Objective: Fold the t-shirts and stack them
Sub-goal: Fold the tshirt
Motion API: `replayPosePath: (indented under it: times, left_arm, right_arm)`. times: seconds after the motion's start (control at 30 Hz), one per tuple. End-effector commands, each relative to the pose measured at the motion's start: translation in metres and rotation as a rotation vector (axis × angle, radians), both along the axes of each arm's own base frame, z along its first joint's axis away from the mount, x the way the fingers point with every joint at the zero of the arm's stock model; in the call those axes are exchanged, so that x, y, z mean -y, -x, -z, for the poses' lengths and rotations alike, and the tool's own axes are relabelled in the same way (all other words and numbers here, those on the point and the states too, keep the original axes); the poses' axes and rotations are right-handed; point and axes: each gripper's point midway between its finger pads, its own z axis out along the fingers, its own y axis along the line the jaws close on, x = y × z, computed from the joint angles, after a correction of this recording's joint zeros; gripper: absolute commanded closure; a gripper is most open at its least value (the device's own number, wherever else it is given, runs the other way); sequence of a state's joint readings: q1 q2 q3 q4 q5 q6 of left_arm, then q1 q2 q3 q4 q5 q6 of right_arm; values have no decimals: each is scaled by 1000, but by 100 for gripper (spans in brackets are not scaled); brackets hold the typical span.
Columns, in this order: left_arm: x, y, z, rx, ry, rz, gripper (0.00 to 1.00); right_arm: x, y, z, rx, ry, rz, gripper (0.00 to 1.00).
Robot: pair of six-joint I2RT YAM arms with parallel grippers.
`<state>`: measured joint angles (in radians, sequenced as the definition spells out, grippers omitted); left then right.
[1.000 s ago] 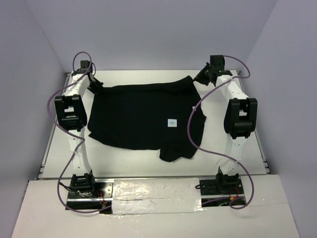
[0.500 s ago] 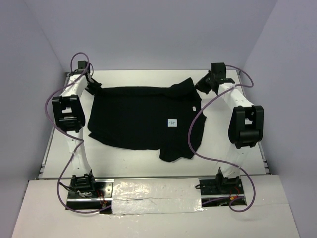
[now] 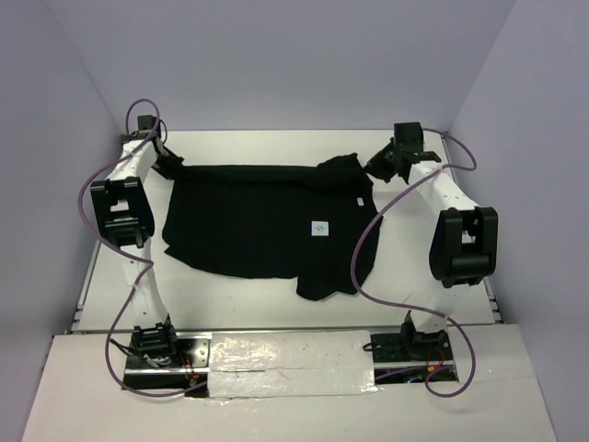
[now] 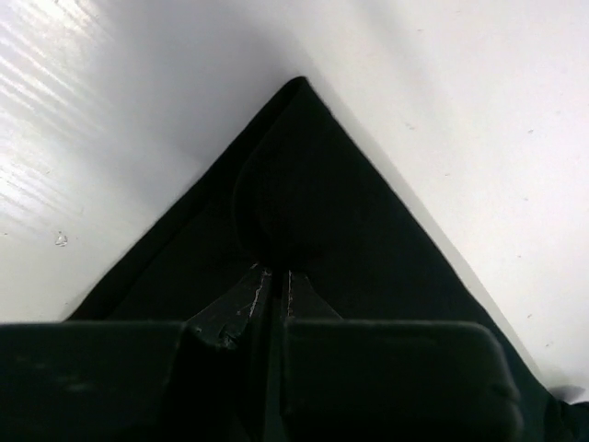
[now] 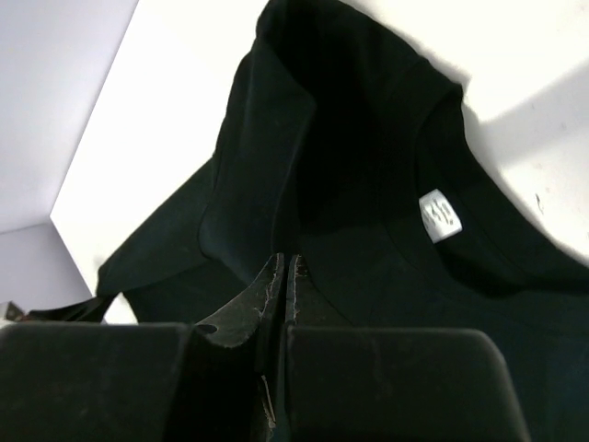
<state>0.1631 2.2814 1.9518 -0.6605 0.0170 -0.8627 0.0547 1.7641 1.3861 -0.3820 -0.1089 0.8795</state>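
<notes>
1. Currently the t-shirt [image 3: 258, 221] lies spread on the counter [image 3: 230, 299] middle; left tool [image 4: 273, 273] and right tool [image 5: 286, 265] each pinch its cloth toward the counter's far side.
2. Thin pinches may slip during pulling, leaving the fold crooked.

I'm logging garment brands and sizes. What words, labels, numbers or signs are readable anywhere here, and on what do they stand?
No text can be read.
white tag inside the neck of the black t-shirt: dark marks in the right wrist view, too blurred to read.
Same tag in the top view: faint marks, too small to read.
Arms and table: no lettering visible.
</notes>
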Motion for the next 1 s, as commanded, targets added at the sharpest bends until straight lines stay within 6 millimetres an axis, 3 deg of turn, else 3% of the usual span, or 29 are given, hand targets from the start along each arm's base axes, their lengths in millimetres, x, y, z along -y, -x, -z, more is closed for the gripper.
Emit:
replayPosePath:
  times: [0.0,0.23,0.57,0.73,0.97]
  left_arm:
    - [-9,5,-29,42,-23,12,100]
    - [-11,19,-22,10,-29,10,100]
    - [-9,34,-15,-24,-26,6,100]
    - [-7,40,-9,-58,-16,1,100]
    - [-8,37,-30,-20,-28,13,100]
  right_arm:
    - [-1,8,-33,62,-5,7,100]
    - [-5,21,-26,33,-20,-8,100]
    - [-9,49,9,-37,-34,-15,100]
    - [-10,52,23,-60,-40,-24,100]
    - [-14,52,20,-58,-57,-29,100]
